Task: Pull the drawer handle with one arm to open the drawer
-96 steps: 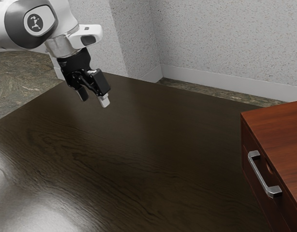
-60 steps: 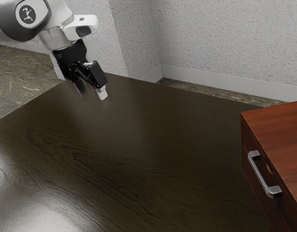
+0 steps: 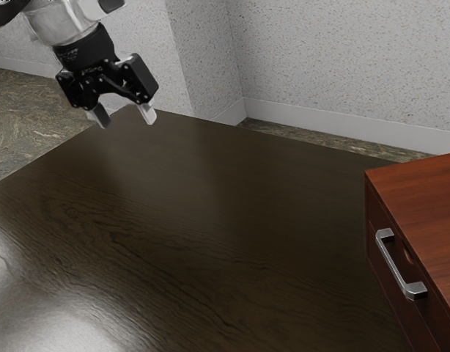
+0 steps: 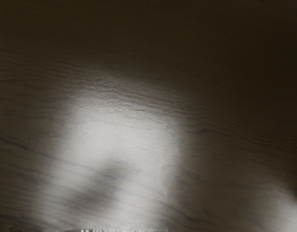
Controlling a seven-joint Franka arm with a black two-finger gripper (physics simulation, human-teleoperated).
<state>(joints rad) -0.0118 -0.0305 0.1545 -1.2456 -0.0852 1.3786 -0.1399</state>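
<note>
Gripper point(image 3: 125, 119) hangs spread, empty, well apart from drawer handle point(image 3: 399, 265); wrist view catches glare on tabletop point(image 4: 226, 72).

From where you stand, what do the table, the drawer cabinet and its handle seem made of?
Table: likely dark wood, glossy; grain lines and light reflections show. Drawer cabinet: reddish wood, perhaps veneer, satin sheen. Handle: probably brushed metal, silver-grey with soft highlights.

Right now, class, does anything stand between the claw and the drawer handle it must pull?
Nothing visible does. The open claw hangs over the table at the exterior view's upper left. The handle sits on the drawer front at the lower right, with only table between them.
</note>
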